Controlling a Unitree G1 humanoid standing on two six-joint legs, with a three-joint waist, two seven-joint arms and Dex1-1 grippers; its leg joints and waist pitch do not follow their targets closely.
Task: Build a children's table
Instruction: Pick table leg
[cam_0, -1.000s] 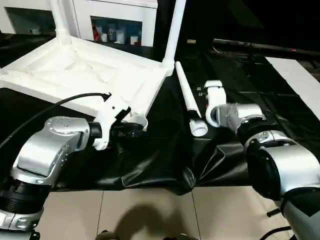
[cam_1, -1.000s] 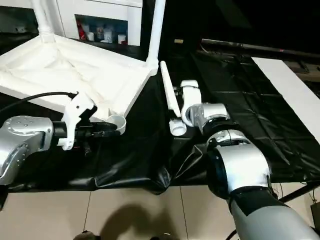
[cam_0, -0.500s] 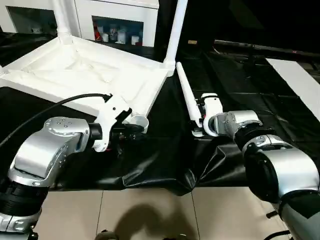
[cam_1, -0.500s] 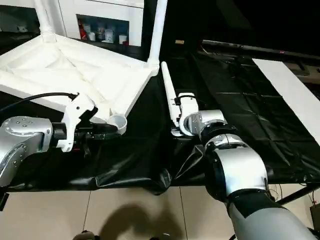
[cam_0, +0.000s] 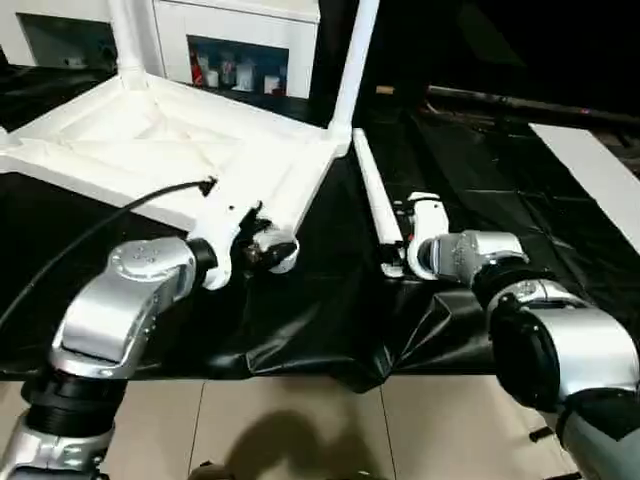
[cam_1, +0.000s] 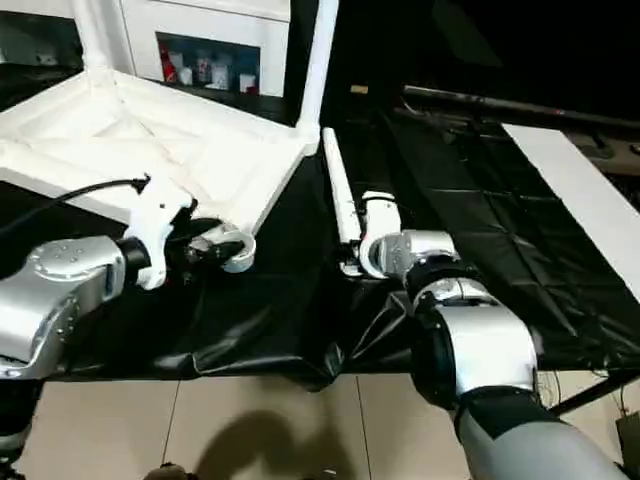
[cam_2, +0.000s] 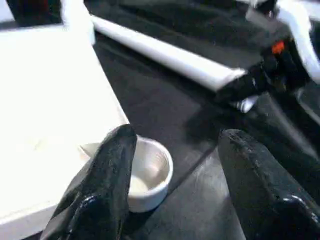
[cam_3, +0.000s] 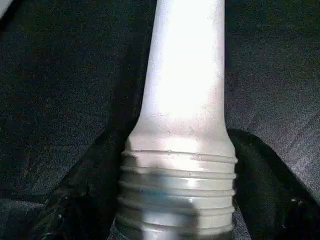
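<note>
Upside down on the black-sheeted worktable (cam_0: 330, 310) lies the white tabletop (cam_0: 150, 150), its ribbed underside facing up, toward the left and far part of the sheet. Two white legs already stand upright in its far corner sockets, one at the far left (cam_0: 125, 40) and one at the far right (cam_0: 352, 60). Its near right corner socket (cam_2: 150, 172) is a round, empty cup, and the left gripper (cam_2: 175, 185) sits right at it with its black fingers (cam_2: 107, 185) spread apart, one finger against the cup's side and the other out over the black sheet, clasping nothing. Just right of the tabletop a loose leg (cam_0: 375, 205) lies flat on the sheet, running from near to far, its threaded end (cam_3: 177, 192) toward the near edge. The right gripper (cam_3: 175, 200) is down over that threaded end with a black finger on each side of the tube; whether the fingers actually press on it I cannot tell. Farther right, a long flat white board (cam_0: 590, 170) lies at the sheet's edge. Beyond the table stands a white cabinet (cam_0: 230, 50) with small items on its shelf.
</note>
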